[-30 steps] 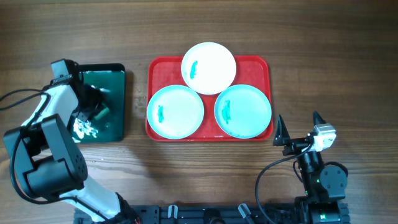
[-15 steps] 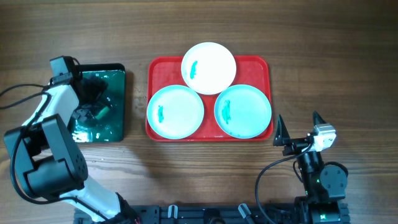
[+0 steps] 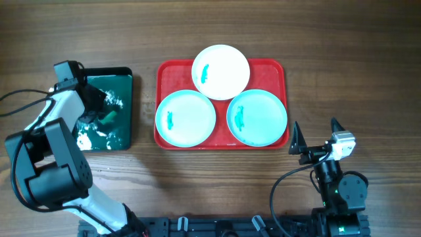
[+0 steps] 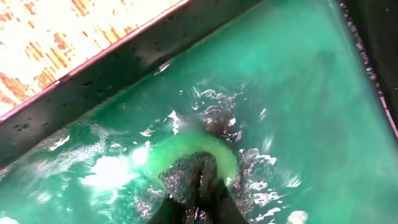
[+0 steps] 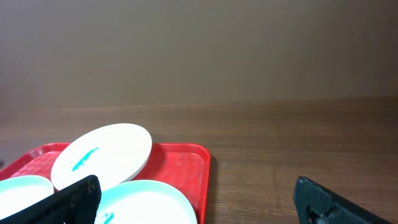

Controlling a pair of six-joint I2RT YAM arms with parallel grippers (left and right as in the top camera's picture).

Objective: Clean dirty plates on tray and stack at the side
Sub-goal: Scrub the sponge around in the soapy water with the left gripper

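Note:
The red tray [image 3: 270, 66] holds a white plate [image 3: 221, 72] at the back and two pale turquoise plates, one on the left [image 3: 185, 118] and one on the right [image 3: 257, 117], each with a teal smear. My left gripper [image 3: 99, 117] is down in the dark green tray [image 3: 123, 85], under water. In the left wrist view it [image 4: 199, 180] is shut on a green sponge [image 4: 186, 148]. My right gripper [image 3: 314, 125] is open and empty, just off the red tray's near right corner. In the right wrist view it [image 5: 196, 202] faces the white plate [image 5: 102, 154] and the red tray [image 5: 186, 162].
The green tray's dark wall [image 4: 112, 68] runs close beside the sponge, with rippling water [image 4: 292, 93] around it. A black cable [image 3: 20, 102] lies left of the left arm. Bare wooden table [image 3: 355, 79] extends right of the red tray.
My left gripper has shifted slightly inside the green tray with the sponge, and the water's ripples and glints have moved. The plates and the right arm have not moved.

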